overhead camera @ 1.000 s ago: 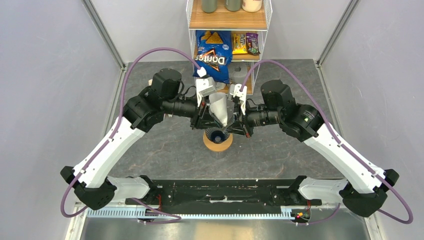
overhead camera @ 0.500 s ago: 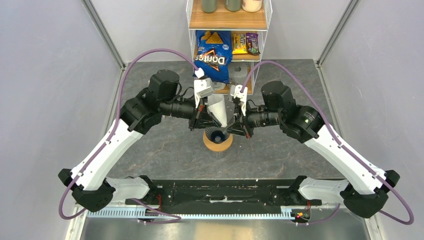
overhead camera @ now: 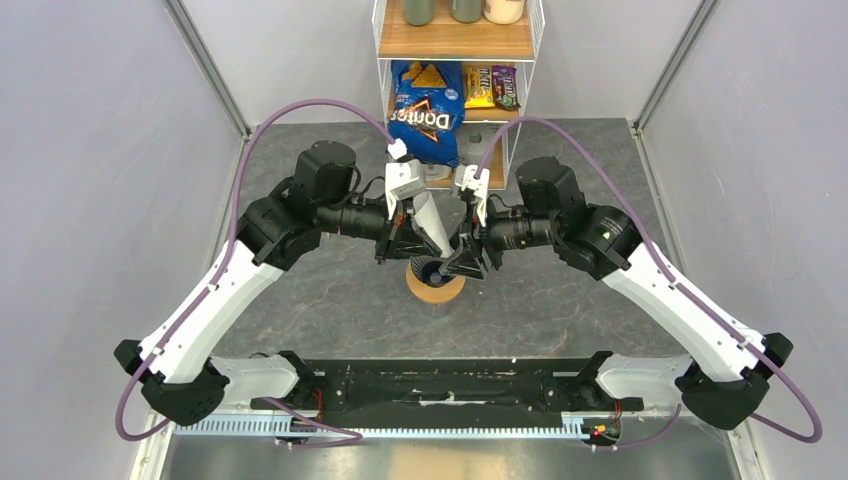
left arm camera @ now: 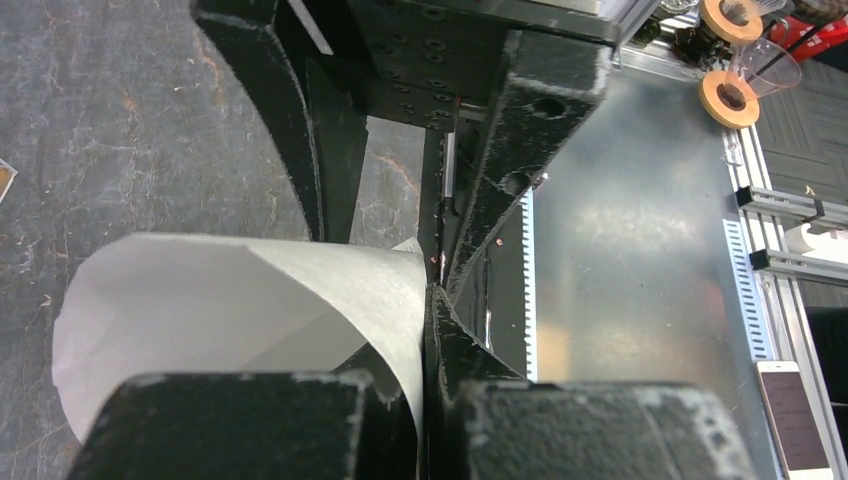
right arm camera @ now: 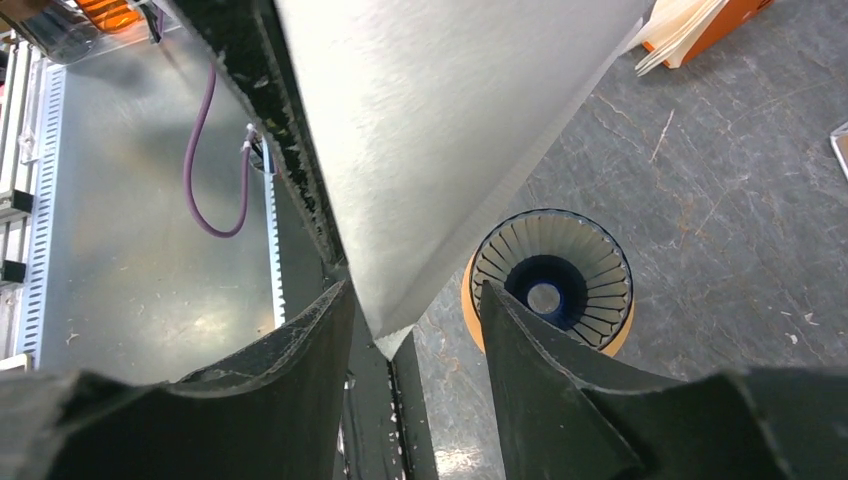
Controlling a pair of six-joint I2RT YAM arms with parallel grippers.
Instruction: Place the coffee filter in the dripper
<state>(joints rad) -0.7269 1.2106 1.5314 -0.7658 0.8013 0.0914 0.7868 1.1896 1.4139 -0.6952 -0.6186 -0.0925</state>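
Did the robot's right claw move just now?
Yes. The right gripper opened about halfway but barely shifted, and the blue dripper stayed put.

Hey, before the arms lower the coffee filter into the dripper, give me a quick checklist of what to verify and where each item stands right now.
1. Left gripper holding the coffee filter: ok, shut on its paper wall.
2. Right gripper open: ok, one finger on either side of the filter's tip, not pinching it.
3. Dripper upright and empty: ok, its mouth faces up with nothing inside.
4. Dripper seated on the tan ring: ok.
5. Filter tip inside the dripper: not ok, it hangs outside the mouth.
6. Tip lined up above the mouth: cannot tell from these angles.
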